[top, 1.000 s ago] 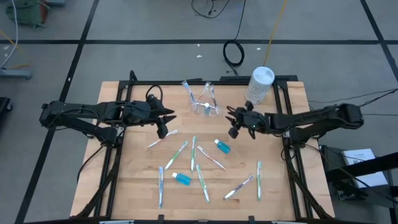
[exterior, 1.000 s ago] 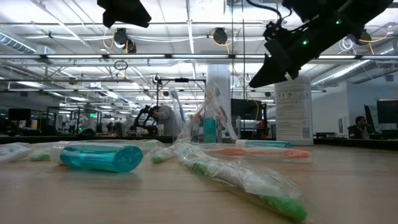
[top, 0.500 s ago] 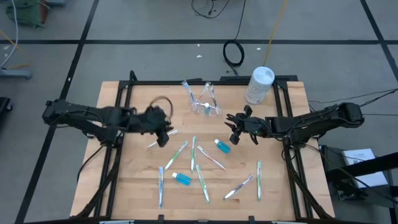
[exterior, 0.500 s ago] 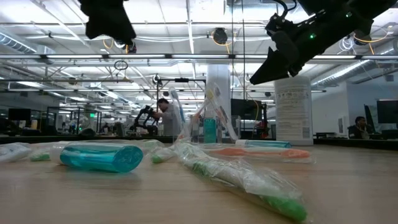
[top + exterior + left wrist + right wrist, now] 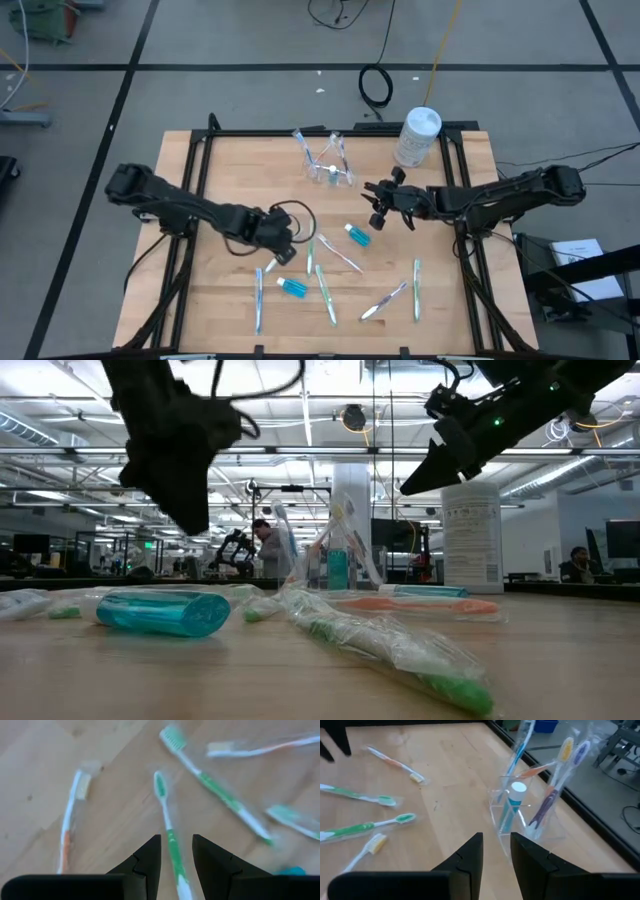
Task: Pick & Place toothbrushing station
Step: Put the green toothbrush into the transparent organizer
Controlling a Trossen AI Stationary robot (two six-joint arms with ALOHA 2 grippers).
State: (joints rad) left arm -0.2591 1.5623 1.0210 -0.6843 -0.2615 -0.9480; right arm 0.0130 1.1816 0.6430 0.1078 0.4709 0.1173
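A small clear cup (image 5: 328,168) stands at the table's far middle, holding a few toothbrushes and a white-capped tube (image 5: 516,800). Several wrapped toothbrushes (image 5: 325,290) lie scattered on the near half, with two blue tubes (image 5: 358,236) (image 5: 293,288) among them. My left gripper (image 5: 176,852) hangs open, pointing down. It is above a green toothbrush (image 5: 167,822) whose handle runs under the gap between the fingers. It stays well off the table in the low view (image 5: 185,500). My right gripper (image 5: 376,208) hovers open and empty, right of the cup.
A white round-lidded canister (image 5: 418,135) stands at the table's far right corner. An orange-handled toothbrush (image 5: 67,832) lies beside the green one. Black frame rails (image 5: 190,200) run along the table's left and right sides. Bare wood lies at the far left.
My left gripper has moved somewhat toward the table's near edge. It has come down and tipped over to point at the scattered toothbrushes.
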